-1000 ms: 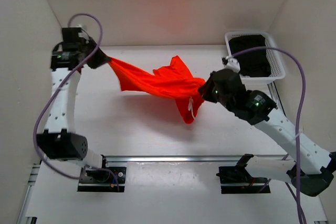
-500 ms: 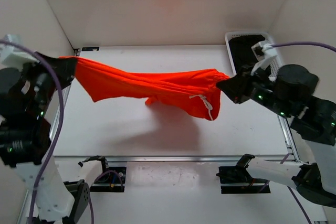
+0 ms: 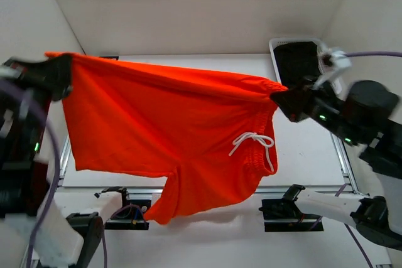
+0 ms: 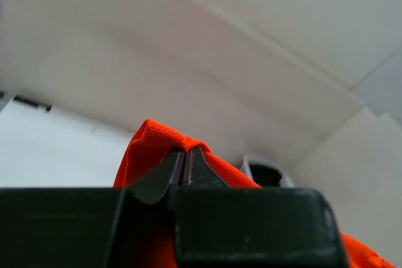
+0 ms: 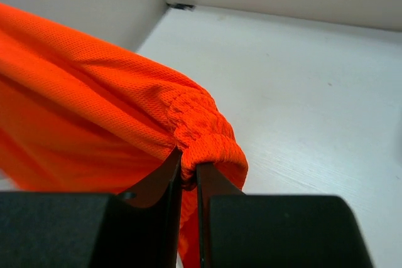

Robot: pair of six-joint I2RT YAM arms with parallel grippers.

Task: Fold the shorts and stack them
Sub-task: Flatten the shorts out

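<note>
The bright orange-red shorts [image 3: 157,130] hang spread in the air between my two grippers, high above the table, with the legs drooping toward the near edge. The white drawstring [image 3: 254,142] dangles on the right part. My left gripper [image 3: 63,67] is shut on the left corner of the shorts [image 4: 157,142], as the left wrist view [image 4: 185,155] shows. My right gripper [image 3: 279,98] is shut on the elastic waistband [image 5: 201,130], pinched between its fingers in the right wrist view [image 5: 188,161].
A white basket [image 3: 326,61] with dark cloth [image 3: 295,58] stands at the back right corner. White walls close in the left, back and right sides. The white table [image 3: 301,149] lies below the hanging shorts.
Both arms have risen and moved apart toward the camera. The shorts went from a bunched strip low over the table to a wide hanging sheet.
</note>
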